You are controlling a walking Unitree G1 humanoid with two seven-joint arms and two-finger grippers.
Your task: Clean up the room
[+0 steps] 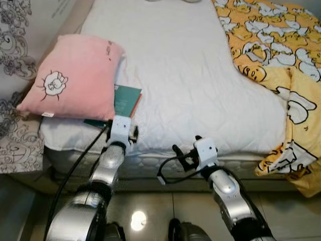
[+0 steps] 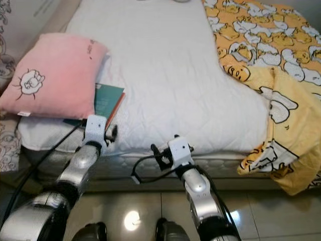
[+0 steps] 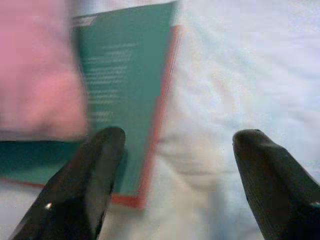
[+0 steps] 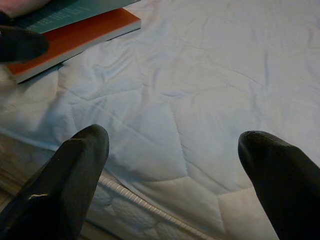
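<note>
Taking the green book [image 1: 127, 100] as the landmark: it lies flat on the white mattress [image 1: 190, 75] near the bed's front edge, its far-left part tucked under the pink pillow [image 1: 75, 75], which overlaps it from that side. The left hand [image 3: 175, 165] hovers just in front of the book's near corner, released, one finger [image 3: 95, 170] over the cover and the other over bare sheet (the wrist view is blurred, so contact cannot be judged). Right of the book, well apart from it, the right hand [image 4: 172, 175] hangs released over the mattress edge, holding nothing. Far right of the book, a yellow duck-print blanket [image 1: 271, 45] spills off the bed. The step in hand looks like reaching for the book. Next, the left hand would need to straddle the book's orange edge and clench without snagging the pillow.
</note>
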